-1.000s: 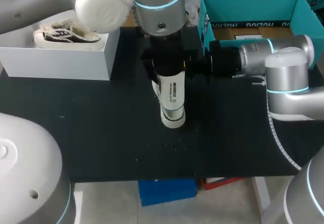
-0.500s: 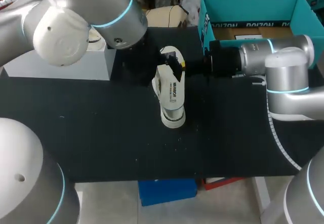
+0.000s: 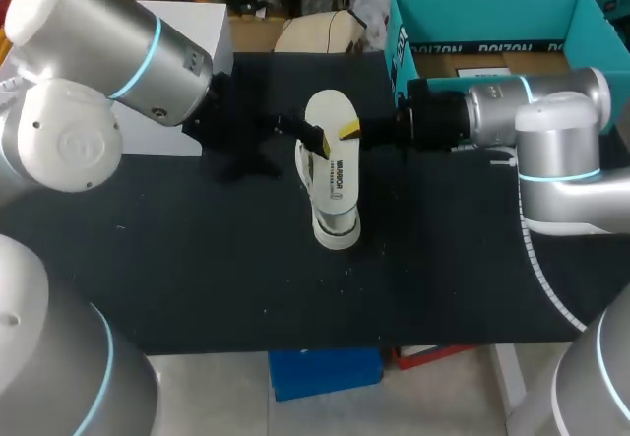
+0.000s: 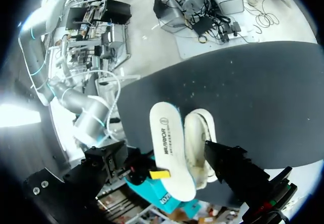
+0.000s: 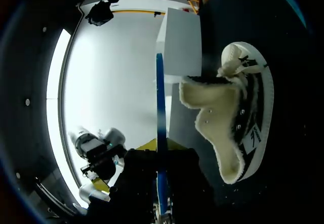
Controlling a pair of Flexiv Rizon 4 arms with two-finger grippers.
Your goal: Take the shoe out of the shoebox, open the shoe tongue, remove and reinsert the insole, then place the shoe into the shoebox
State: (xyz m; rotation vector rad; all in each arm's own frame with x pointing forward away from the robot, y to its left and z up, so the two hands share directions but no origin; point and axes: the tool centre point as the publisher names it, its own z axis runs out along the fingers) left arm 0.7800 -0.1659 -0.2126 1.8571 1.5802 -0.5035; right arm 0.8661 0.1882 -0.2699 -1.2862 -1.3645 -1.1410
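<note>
Insole out of shoe, centre frame, pinched by right gripper; left gripper beside it, state can't tell. Reinsertion step; next probably needs insole fed toe-first into shoe.

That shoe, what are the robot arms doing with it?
The white insole is out of the shoe, which sits on the black table. The right gripper seems to pinch the insole's end, holding it up over the shoe. The left gripper is close beside the insole. The teal shoebox stands open behind them.
</note>
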